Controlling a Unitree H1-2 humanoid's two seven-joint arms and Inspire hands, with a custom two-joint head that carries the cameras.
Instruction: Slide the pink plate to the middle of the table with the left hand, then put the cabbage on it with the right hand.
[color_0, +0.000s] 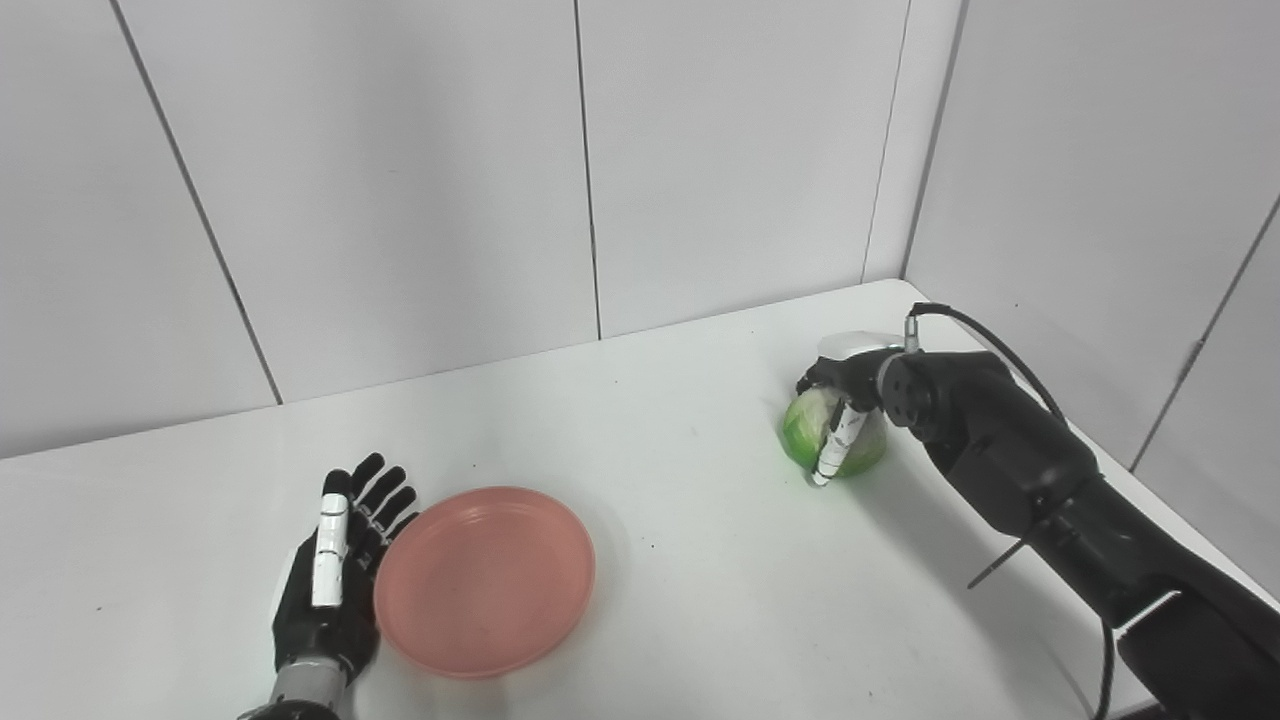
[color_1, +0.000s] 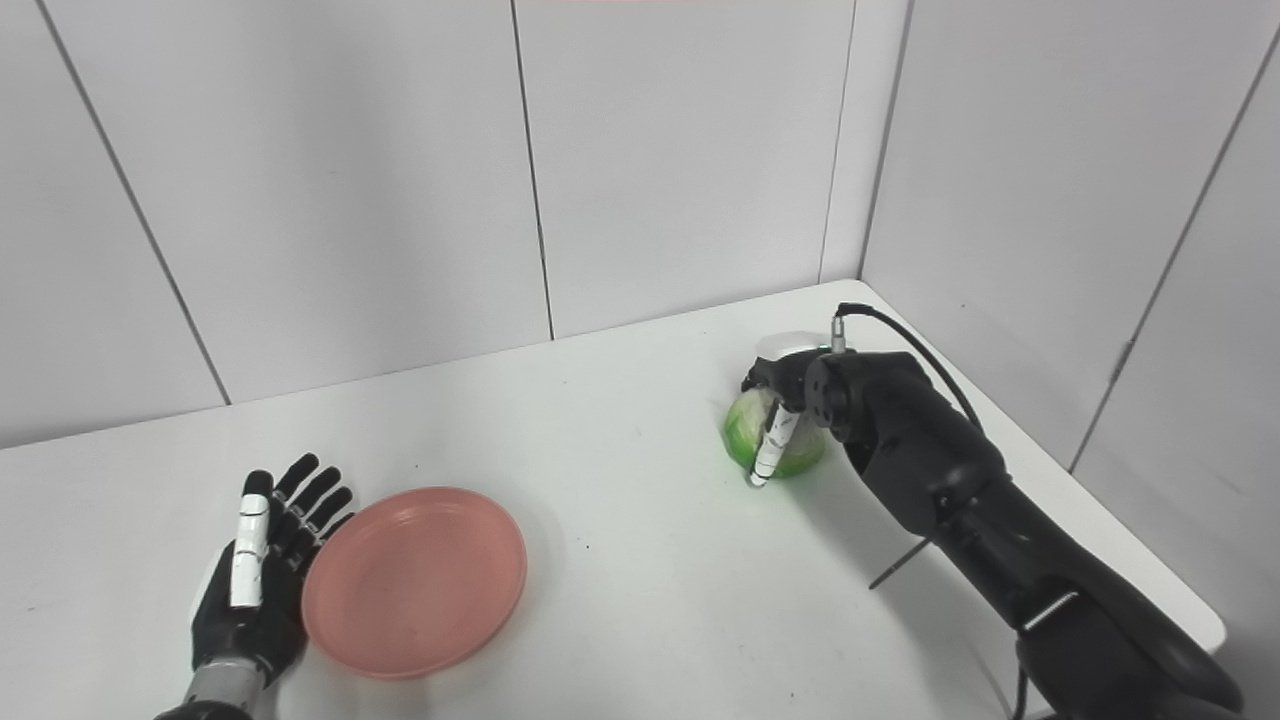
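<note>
1. Left eye view: the pink plate (color_0: 485, 580) sits left of the table (color_0: 680, 560) centre. The left hand (color_0: 335, 570) lies flat beside the plate's left rim, fingers spread, holding nothing.
2. Right eye view: well right of the plate, the right hand (color_1: 785, 405) curls over the cabbage (color_1: 775, 435); whether it truly grips is unclear. The cabbage looks light, round and smooth, so it is best cupped from above around its sides.
</note>
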